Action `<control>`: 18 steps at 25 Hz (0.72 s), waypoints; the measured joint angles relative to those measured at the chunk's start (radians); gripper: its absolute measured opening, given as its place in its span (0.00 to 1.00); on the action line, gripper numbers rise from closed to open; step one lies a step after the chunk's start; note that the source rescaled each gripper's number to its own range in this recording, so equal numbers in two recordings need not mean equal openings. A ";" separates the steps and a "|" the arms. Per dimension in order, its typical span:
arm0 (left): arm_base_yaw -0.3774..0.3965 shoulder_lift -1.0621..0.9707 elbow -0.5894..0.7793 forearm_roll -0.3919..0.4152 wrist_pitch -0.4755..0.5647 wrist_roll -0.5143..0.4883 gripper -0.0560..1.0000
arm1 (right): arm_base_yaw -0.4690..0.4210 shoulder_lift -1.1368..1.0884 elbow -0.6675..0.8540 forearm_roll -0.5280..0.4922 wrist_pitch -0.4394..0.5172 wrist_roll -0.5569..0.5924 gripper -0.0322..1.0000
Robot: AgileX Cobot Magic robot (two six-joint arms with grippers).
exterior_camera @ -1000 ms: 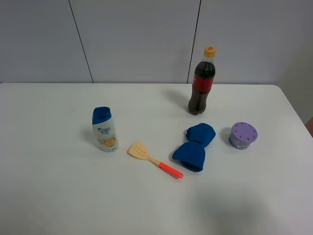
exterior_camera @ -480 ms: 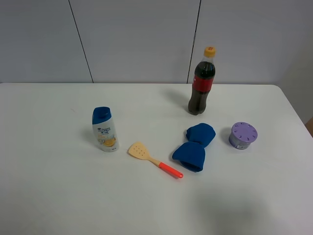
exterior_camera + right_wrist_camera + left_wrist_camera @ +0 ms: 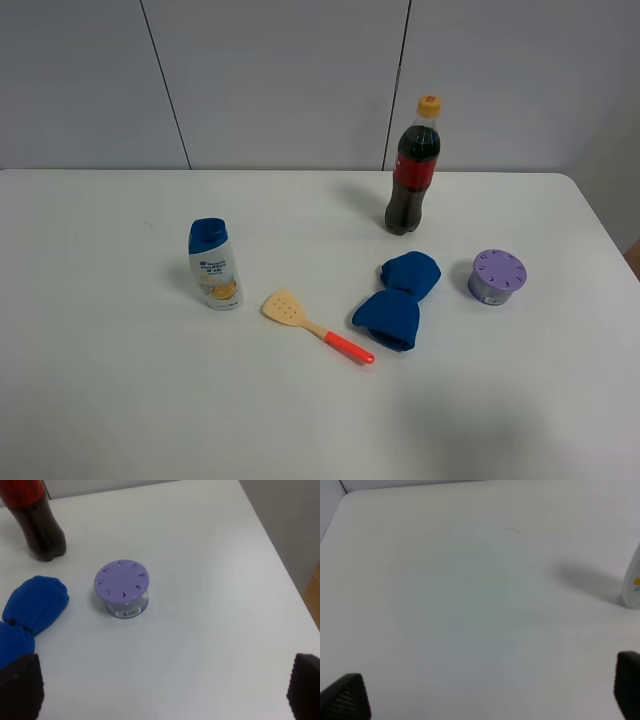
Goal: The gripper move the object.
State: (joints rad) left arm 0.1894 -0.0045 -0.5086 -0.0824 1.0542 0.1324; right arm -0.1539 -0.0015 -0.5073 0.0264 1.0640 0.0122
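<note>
The royal-blue cloth bundle, pinched in the middle into two lumps, lies on the white table right of centre. Part of it shows in the right wrist view. Neither gripper shows in the exterior high view. My right gripper is open and empty, its dark fingertips wide apart, hovering beside the bundle and a purple container. My left gripper is open and empty over bare table, its fingertips wide apart.
A cola bottle stands behind the bundle. A purple-lidded round container sits to the bundle's right. An orange-handled spatula lies to its left. A blue-capped white shampoo bottle stands further left. The table's right edge is close.
</note>
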 joint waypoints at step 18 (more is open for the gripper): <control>0.000 0.000 0.000 0.041 -0.001 -0.076 1.00 | 0.000 0.000 0.000 0.000 0.000 0.000 1.00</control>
State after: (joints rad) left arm 0.1894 -0.0045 -0.5086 -0.0417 1.0535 0.0568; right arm -0.1539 -0.0015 -0.5073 0.0264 1.0640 0.0122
